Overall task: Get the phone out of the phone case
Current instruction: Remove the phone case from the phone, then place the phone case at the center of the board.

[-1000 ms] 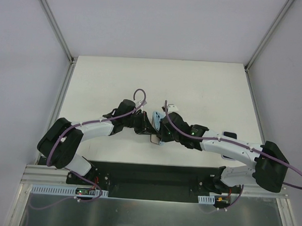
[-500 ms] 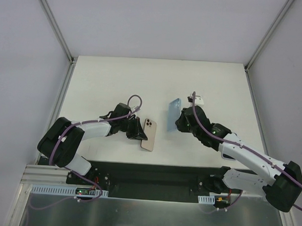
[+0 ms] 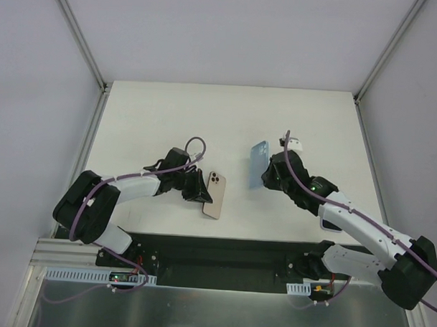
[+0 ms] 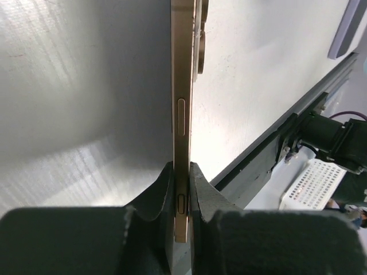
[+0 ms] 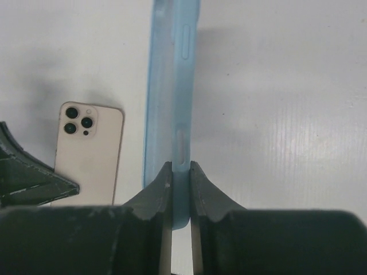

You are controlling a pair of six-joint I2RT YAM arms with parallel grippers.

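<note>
The gold phone [image 3: 215, 194], out of its case, lies camera side up just left of the table's middle; it also shows in the right wrist view [image 5: 89, 152]. My left gripper [image 3: 200, 191] is shut on the phone's left edge, seen edge-on in the left wrist view [image 4: 183, 114]. The light blue phone case [image 3: 258, 162] is held apart from the phone, to its right. My right gripper [image 3: 267, 174] is shut on the case's edge; the right wrist view shows the case [image 5: 175, 86] pinched between the jaws.
The white table [image 3: 170, 119] is walled by metal rails at left and right. A black mounting plate [image 3: 222, 260] with the arm bases runs along the near edge.
One second ago both grippers were together over the cased phone. The right gripper has pulled the blue case off to the right; the phone stays with the left gripper, barely moved since half a second ago.
</note>
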